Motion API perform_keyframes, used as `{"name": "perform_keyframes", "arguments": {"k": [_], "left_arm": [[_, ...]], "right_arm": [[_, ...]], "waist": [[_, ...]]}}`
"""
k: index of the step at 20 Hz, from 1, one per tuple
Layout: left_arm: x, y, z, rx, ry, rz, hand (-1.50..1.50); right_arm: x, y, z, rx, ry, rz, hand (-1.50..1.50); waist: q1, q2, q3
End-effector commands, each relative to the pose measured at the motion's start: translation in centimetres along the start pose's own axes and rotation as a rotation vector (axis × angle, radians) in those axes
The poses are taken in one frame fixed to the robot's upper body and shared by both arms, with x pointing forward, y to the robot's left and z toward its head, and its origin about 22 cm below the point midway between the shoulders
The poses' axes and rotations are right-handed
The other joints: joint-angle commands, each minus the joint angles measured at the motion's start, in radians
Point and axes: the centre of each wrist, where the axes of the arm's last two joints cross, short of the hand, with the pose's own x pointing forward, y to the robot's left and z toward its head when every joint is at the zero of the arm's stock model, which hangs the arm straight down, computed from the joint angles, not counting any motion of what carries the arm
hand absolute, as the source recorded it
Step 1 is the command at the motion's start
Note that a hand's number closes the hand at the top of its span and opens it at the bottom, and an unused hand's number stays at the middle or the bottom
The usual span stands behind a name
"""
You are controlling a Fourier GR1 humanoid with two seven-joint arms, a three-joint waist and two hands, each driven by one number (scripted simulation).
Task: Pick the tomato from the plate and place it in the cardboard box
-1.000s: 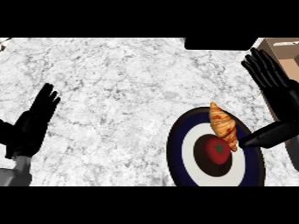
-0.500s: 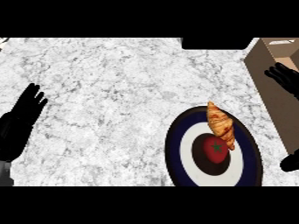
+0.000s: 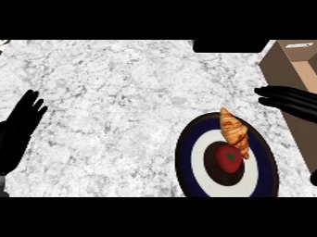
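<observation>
Head view, looking steeply down on a white marbled counter (image 3: 120,92).

At about five o'clock from the centre sits a round plate (image 3: 188,157) with dark blue, white and black rings like a target. The tomato (image 3: 229,157), red with a small green stem star, rests on the plate's dark centre. A golden croissant (image 3: 234,132) lies along the plate's upper right, its lower end just beside the tomato, possibly touching it.

At three o'clock, running up to the top right corner, stands the open cardboard box (image 3: 284,74), brown, its side wall just right of the plate.

The right hand (image 3: 294,102) comes in from the right edge at about three o'clock, over the box wall, above and to the right of the plate. Its fingers are stretched out and spread, pointing left, and hold nothing.

The left hand (image 3: 14,134) shows at nine o'clock near the left edge, resting, fingers straight and pointing up, holding nothing.

The task looks to be at its first step: the tomato is not yet grasped. The next move probably calls for the right hand to come down toward six o'clock, past the croissant, and close around the tomato without nudging the pastry.
</observation>
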Motion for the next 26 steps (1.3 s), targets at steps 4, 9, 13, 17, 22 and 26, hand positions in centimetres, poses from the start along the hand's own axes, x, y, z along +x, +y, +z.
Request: {"name": "perform_keyframes", "arguments": {"k": [4, 9, 13, 17, 22, 26], "left_arm": [[-0.4, -0.5, 0.3, -0.006, 0.011, 0.005, 0.00], [0.9, 0.1, -0.8, 0.017, -0.005, -0.010, 0.00], [-0.6, -0.3, -0.2, -0.012, -0.002, 0.002, 0.00], [-0.4, 0.3, -0.4, 0.002, 0.009, 0.014, 0.00], [0.5, -0.5, -0.8, 0.002, -0.008, 0.024, 0.00], [-0.4, -1.2, 1.1, -0.015, -0.013, 0.003, 0.00]], "right_arm": [[4.6, 0.7, -3.1, 0.188, 0.157, 0.131, -1.50], [4.5, 3.9, -3.6, 0.281, 0.213, 0.057, -1.50], [3.6, 3.7, -6.4, 0.326, 0.257, 0.092, -1.50], [4.6, 3.4, -4.3, 0.348, 0.283, 0.104, -1.50], [2.6, 4.0, -4.6, 0.368, 0.291, 0.103, -1.50], [2.6, 4.7, -5.6, 0.347, 0.265, 0.096, -1.50]], "waist": [[0.001, 0.003, 0.000], [-0.009, 0.003, 0.001], [0.001, 0.006, 0.001], [-0.008, 0.004, 0.002], [-0.006, 0.005, 0.002], [-0.002, 0.004, 0.002]]}}
